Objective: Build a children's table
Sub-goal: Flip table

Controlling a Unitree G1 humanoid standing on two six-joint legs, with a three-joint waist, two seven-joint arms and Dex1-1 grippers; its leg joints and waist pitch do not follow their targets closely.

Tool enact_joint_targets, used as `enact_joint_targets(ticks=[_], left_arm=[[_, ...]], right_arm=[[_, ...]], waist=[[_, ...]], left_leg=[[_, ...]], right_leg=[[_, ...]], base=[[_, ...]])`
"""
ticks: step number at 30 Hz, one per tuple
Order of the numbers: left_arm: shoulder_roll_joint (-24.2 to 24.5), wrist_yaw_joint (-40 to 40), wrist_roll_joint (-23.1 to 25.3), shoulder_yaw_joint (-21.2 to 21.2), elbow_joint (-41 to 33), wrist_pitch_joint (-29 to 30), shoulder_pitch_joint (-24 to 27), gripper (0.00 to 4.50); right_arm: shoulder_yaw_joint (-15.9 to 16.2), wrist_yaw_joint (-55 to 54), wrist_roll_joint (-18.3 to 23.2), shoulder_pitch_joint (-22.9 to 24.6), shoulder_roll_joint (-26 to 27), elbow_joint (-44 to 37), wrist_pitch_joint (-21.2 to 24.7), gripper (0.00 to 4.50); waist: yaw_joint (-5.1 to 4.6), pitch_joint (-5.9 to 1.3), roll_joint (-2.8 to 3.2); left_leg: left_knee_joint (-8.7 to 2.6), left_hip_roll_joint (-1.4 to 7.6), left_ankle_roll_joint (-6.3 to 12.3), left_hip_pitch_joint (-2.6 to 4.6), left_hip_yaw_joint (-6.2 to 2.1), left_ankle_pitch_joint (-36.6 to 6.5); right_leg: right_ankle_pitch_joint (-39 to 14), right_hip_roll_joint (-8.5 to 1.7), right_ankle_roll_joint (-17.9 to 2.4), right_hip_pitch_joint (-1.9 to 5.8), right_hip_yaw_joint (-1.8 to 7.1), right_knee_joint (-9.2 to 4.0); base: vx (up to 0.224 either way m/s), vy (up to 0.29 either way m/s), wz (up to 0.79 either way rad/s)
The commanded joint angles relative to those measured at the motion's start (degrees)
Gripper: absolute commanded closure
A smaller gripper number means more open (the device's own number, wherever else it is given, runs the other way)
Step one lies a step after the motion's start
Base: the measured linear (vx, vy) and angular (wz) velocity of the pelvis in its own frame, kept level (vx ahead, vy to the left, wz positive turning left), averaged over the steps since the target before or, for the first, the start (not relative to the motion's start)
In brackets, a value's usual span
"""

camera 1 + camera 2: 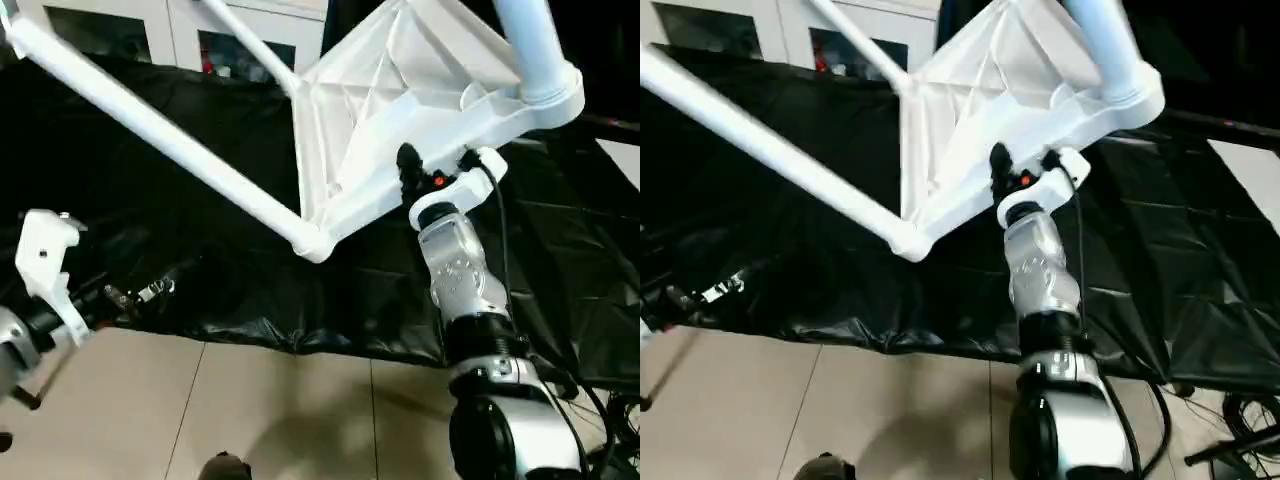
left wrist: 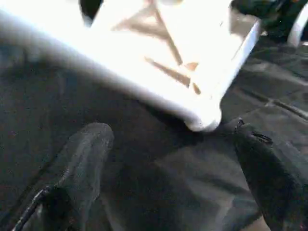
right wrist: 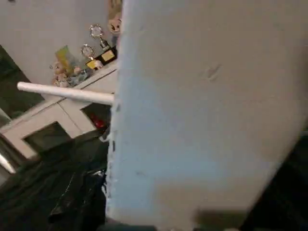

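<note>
Right gripper (image 1: 437, 172) apparently clamped on children's table (image 1: 400, 90).

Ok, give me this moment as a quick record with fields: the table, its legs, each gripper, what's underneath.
table top: children's table held up in the air, tilted, ribbed underside facing the camera
legs: three in view in corner sockets, one long leg slanting up to the robot's left
right gripper: right gripper at the top's lower edge; one finger visible
left gripper: left gripper open, holding nothing, above the black-draped table
background: white cabinet
</note>
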Motion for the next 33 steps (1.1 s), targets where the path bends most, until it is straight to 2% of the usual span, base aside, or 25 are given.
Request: enact_joint_targets(ticks=[1,2,3,6,8,9,10,14,15,16,17,18,22,23,24,27,28,29,30,31,32,33], left_arm=[[2.27,-1.66,-1.74,-0.09,-3.27,0.57,-2.64,0.00],[2.80,-1.96,-1.98,-0.20,-3.59,0.54,-3.14,0.00],[3.27,-1.99,-1.93,-0.48,-3.91,0.50,-3.89,0.00],[5.01,-1.91,-0.44,-1.92,-5.20,0.13,-6.48,0.00],[6.32,-2.22,1.04,-2.85,-6.03,-0.93,-8.46,0.00],[6.60,-1.96,1.28,-3.27,-6.38,-1.07,-9.97,0.00],[6.60,-1.96,1.28,-3.27,-6.38,-1.07,-9.97,0.00],[7.71,-1.53,3.64,-6.54,-6.79,-2.70,-16.46,0.00],[8.06,-1.66,5.08,-8.00,-6.71,-4.08,-18.09,0.00],[8.10,-1.70,5.30,-8.16,-6.70,-4.30,-18.24,0.00],[8.24,-1.83,6.06,-8.73,-6.65,-5.07,-18.76,0.00],[8.35,-1.89,6.47,-9.33,-6.52,-5.33,-19.28,0.00],[7.83,-1.65,9.29,-11.22,-5.54,-8.12,-20.99,0.00],[7.88,-1.70,9.92,-11.63,-5.31,-8.64,-21.30,0.00],[7.96,-1.55,11.65,-12.48,-4.88,-10.12,-22.05,0.00],[7.42,-1.59,13.02,-13.67,-4.20,-11.99,-23.60,0.00],[7.55,-1.32,14.18,-14.40,-3.98,-12.76,-24.42,0.00],[7.76,-0.40,16.54,-15.27,-3.66,-14.34,-25.38,0.00],[7.94,0.30,18.36,-15.89,-3.39,-15.57,-25.98,0.00],[8.44,2.44,23.49,-17.68,-1.77,-18.60,-27.59,0.00],[8.70,4.45,27.95,-19.02,0.17,-21.49,-28.74,0.00],[8.87,5.80,30.29,-19.64,1.33,-22.62,-29.31,0.00]], right_arm=[[2.26,-2.94,-6.13,0.54,-2.52,-3.69,-0.39,2.56],[2.46,-3.53,-6.52,0.66,-2.52,-3.98,-0.38,2.56],[2.70,-4.26,-7.26,0.73,-2.58,-4.15,-0.54,2.56],[4.85,-5.78,-10.90,0.74,-3.13,-4.09,-1.17,2.56],[6.48,-6.30,-12.54,0.13,-3.20,-3.73,-1.32,2.56],[7.16,-6.94,-13.57,-0.39,-3.27,-3.14,-1.68,2.56],[7.16,-6.94,-13.57,-0.39,-3.27,-3.14,-1.68,2.56],[9.12,-10.08,-16.71,-2.53,-3.01,-0.01,-1.81,2.56],[10.04,-11.00,-18.15,-3.60,-2.77,2.01,-2.53,2.56],[10.17,-11.07,-18.33,-3.72,-2.76,2.24,-2.63,2.56],[10.63,-11.33,-19.01,-4.12,-2.70,3.02,-3.01,2.56],[11.11,-11.60,-19.78,-4.54,-2.63,3.72,-3.33,2.56],[12.71,-12.10,-21.42,-6.92,-1.61,7.67,-4.40,2.57],[13.04,-12.45,-21.81,-7.30,-1.45,8.40,-4.50,2.57],[13.65,-13.12,-22.54,-8.04,-1.13,9.91,-4.66,2.57],[14.30,-13.19,-22.93,-9.32,-0.51,12.86,-4.76,2.57],[14.72,-12.38,-22.99,-9.79,-0.31,14.02,-5.06,2.57],[15.12,-11.80,-23.12,-10.19,-0.18,15.02,-5.23,2.22],[15.30,-11.48,-23.33,-10.47,-0.10,15.77,-5.52,2.01],[15.92,-11.60,-24.30,-10.81,-0.25,16.83,-5.64,1.88],[15.84,-11.49,-24.54,-11.01,-0.21,17.69,-5.81,1.88],[15.66,-11.41,-24.45,-11.05,-0.12,18.02,-5.89,1.81]], waist=[[-0.63,-3.71,1.71],[-0.73,-3.66,1.55],[-1.01,-3.55,1.55],[-1.19,-3.62,1.53],[-1.18,-3.59,1.53],[-1.21,-3.61,1.20],[-1.15,-3.60,1.36],[-1.29,-3.64,1.12],[-1.19,-3.57,0.78],[-1.16,-3.61,0.80],[-1.27,-3.62,0.80],[-1.24,-3.60,0.63],[-1.23,-3.68,0.79],[-1.30,-3.73,0.74],[-1.34,-3.65,0.34],[-1.41,-3.73,0.27],[-1.43,-3.73,0.29],[-1.52,-3.71,-0.10],[-1.60,-3.67,0.06],[-1.76,-3.63,-0.16],[-1.78,-3.57,-0.19],[-1.91,-3.62,-0.35]], left_leg=[[-4.38,1.19,-6.87,2.84,-0.38,-13.09],[-4.52,1.20,-7.28,2.56,-0.50,-13.30],[-4.49,1.15,-7.57,2.48,-0.50,-13.84],[-4.41,1.14,-7.83,2.44,-0.46,-14.23],[-4.36,1.16,-7.85,2.64,-0.41,-15.13],[-4.38,1.20,-7.92,2.55,-0.47,-15.20],[-4.40,1.23,-8.12,2.63,-0.51,-15.47],[-4.36,1.18,-8.74,2.59,-0.59,-16.38],[-4.33,1.23,-8.78,2.60,-0.55,-16.50],[-4.26,1.20,-8.79,2.71,-0.52,-16.65],[-4.31,1.19,-8.93,2.48,-0.60,-16.78],[-4.27,1.24,-9.02,2.52,-0.56,-16.88],[-4.30,1.23,-9.54,2.67,-0.69,-18.12],[-4.32,1.29,-9.73,2.60,-0.79,-18.46],[-4.37,1.33,-9.78,2.49,-0.81,-18.16],[-4.27,1.30,-10.00,2.65,-0.84,-18.90],[-4.29,1.30,-10.05,2.59,-0.87,-18.78],[-4.31,1.37,-10.02,2.53,-0.90,-18.91],[-4.36,1.40,-10.13,2.71,-0.97,-20.38],[-4.42,1.42,-10.26,2.45,-1.15,-20.90],[-4.44,1.43,-10.26,2.48,-1.18,-21.33],[-4.37,1.42,-10.03,2.53,-1.24,-21.90]], right_leg=[[-6.67,-3.50,-4.01,1.24,2.86,-3.69],[-7.37,-3.56,-3.81,1.57,2.83,-3.72],[-8.21,-3.57,-3.62,1.47,2.90,-3.77],[-8.80,-3.62,-3.33,1.49,3.01,-3.87],[-10.06,-3.55,-3.01,1.24,3.08,-4.03],[-10.41,-3.60,-2.95,1.35,3.06,-4.04],[-10.86,-3.60,-2.93,1.25,3.02,-4.02],[-12.06,-3.66,-3.21,1.22,3.01,-3.97],[-12.82,-3.70,-2.93,1.06,3.02,-4.15],[-13.07,-3.79,-2.86,1.01,3.06,-4.17],[-13.29,-3.81,-2.87,1.20,3.07,-4.12],[-13.24,-3.79,-2.62,1.06,3.08,-4.17],[-13.52,-3.71,-2.93,0.91,2.99,-4.03],[-13.24,-3.79,-3.06,0.99,2.96,-3.99],[-12.84,-3.80,-3.18,0.99,2.93,-3.93],[-12.89,-3.86,-3.35,0.91,2.92,-3.87],[-12.50,-3.83,-3.43,0.96,2.91,-3.80],[-12.48,-3.82,-3.41,0.97,2.86,-3.81],[-13.63,-3.79,-3.19,0.77,2.84,-3.97],[-14.32,-3.95,-3.15,0.98,2.81,-3.98],[-15.01,-3.88,-2.83,0.88,2.79,-4.21],[-15.93,-4.01,-2.29,0.84,2.93,-4.39]], base=[[0.000,0.000,0.00],[0.000,0.000,0.00],[0.000,0.000,0.00],[0.000,0.000,0.00],[0.000,0.000,0.00],[0.000,0.000,0.00],[0.000,0.000,0.00],[0.000,0.000,0.00],[0.000,0.000,0.00],[0.000,0.000,0.00],[0.000,0.000,0.00],[0.000,0.000,0.00],[0.000,0.000,0.00],[0.000,0.000,0.00],[0.000,0.000,0.00],[0.000,0.000,0.00],[0.000,0.000,0.00],[0.000,0.000,0.00],[0.000,0.000,0.00],[0.000,0.000,0.00],[0.000,0.000,0.00],[0.000,0.000,0.00]])
